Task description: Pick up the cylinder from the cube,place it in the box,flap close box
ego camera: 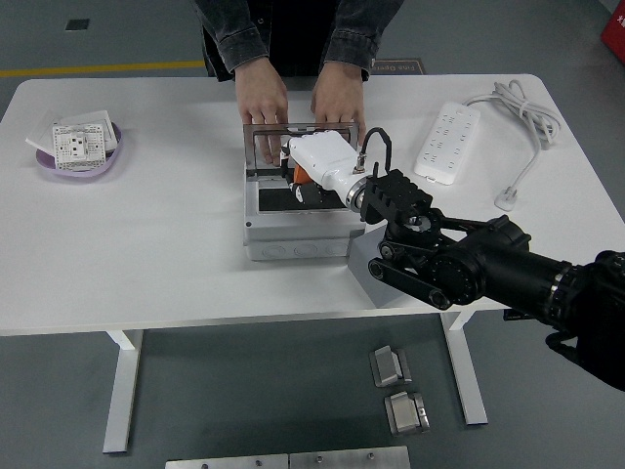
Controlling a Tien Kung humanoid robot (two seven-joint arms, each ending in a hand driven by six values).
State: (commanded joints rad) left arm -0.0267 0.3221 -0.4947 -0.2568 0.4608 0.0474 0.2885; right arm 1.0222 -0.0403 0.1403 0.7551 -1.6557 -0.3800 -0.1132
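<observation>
The white table carries a box, power strip and purple bowl.

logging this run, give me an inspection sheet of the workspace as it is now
surface: white table, upright, mostly bare
job's things: grey box with its flap open; orange cylinder low inside the box opening; grey cube right of the box, mostly hidden
clutter: purple bowl holding a white socket plate, far left
grippers: right hand shut on the cylinder; left not seen
cables: white power strip with cord, far right
surroundings: person's hands on the flap; metal blocks on the floor
</observation>
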